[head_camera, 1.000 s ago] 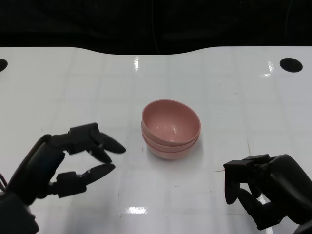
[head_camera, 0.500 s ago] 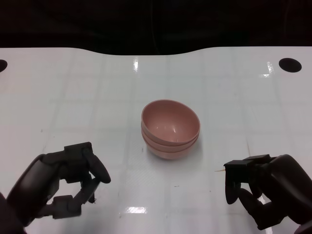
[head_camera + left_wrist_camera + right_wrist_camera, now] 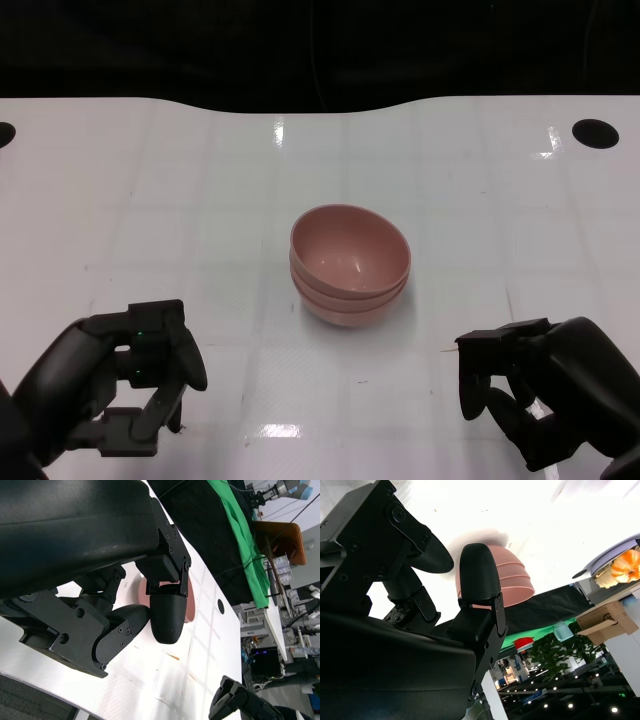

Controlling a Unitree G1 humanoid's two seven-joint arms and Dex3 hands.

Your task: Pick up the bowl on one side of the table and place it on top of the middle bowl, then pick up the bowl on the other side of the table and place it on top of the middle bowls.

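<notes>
White tabletop (image 3: 150,180) carries a stack of 3 pink bowls (image 3: 350,265) at its middle, nested one inside another and upright. Near the front edge, the left hand (image 3: 115,385) sits toward the left corner with fingers curled inward, grasping nothing. Toward the right corner, the right hand (image 3: 545,390) is likewise clenched on nothing. Both hands lie well apart from the bowls.

Glossy white counter (image 3: 180,180) is reflecting overhead light; green cloth (image 3: 240,535) is hanging over dark furniture behind.
</notes>
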